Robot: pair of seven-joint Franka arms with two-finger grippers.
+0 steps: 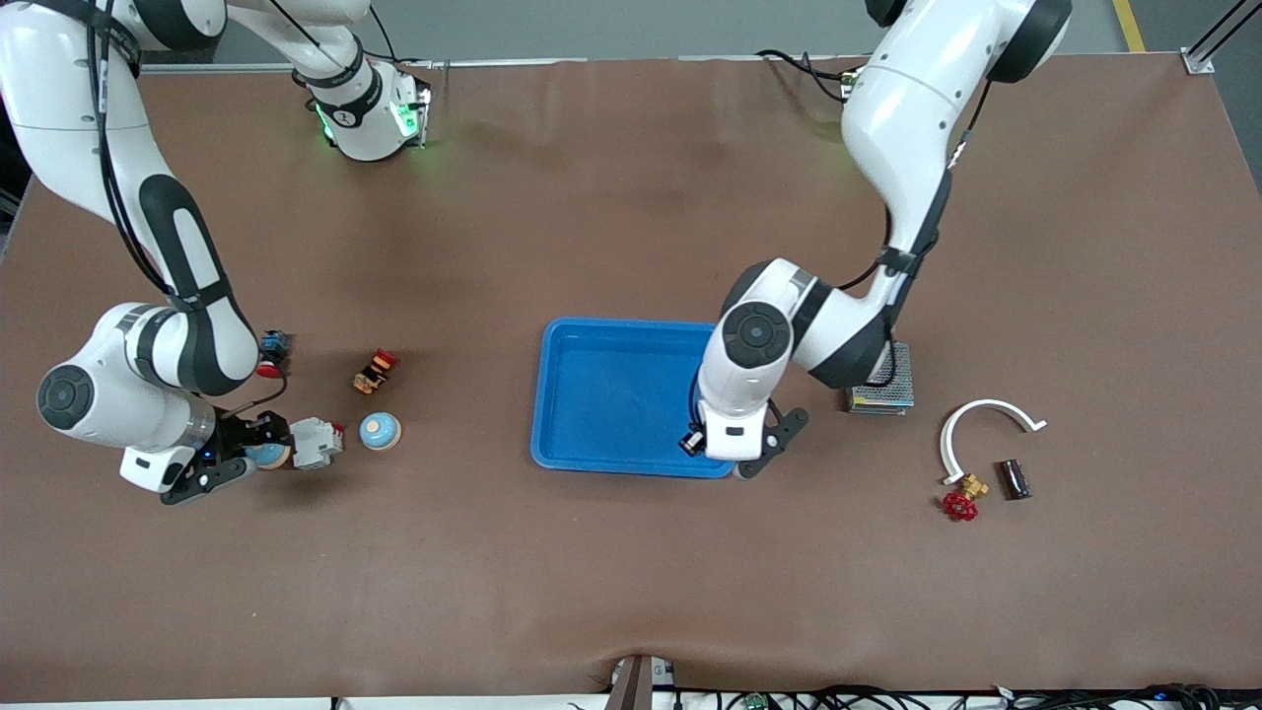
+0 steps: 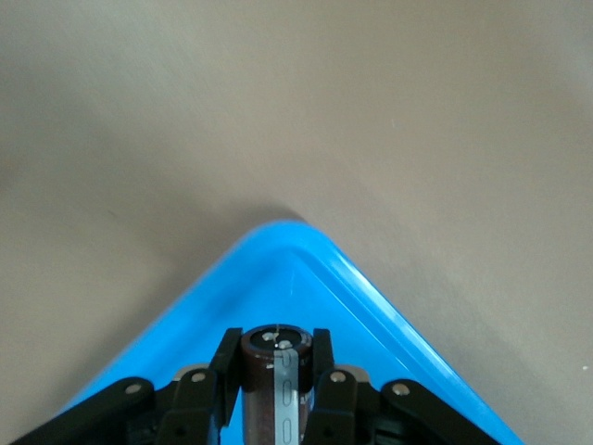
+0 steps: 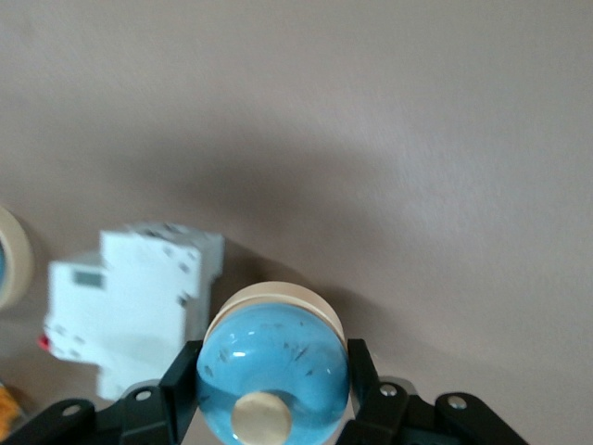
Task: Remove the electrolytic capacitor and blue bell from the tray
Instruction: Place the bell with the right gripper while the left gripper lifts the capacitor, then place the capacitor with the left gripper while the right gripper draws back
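Both parts gripped, neither set down yet; tray (image 1: 616, 394) looks emptied.

Right gripper (image 3: 273, 408) hangs low over the counter (image 1: 631, 572) at the right arm's end, fingers (image 3: 181, 380) clamped on the blue bell (image 3: 273, 371), dome bulging between them, right beside a white breaker block (image 1: 315, 442); second bell (image 1: 380, 431) sits at the block's 3 o'clock. Bell is off the tray, release left. Left gripper (image 2: 276, 389) is over the tray's corner at about 5 o'clock of the tray, fingers (image 2: 225, 371) shut on the electrolytic capacitor (image 2: 275, 380), standing upright between them; it needs carrying past the rim. Another dark capacitor (image 1: 1014, 479) lies on the counter toward the left arm's end.
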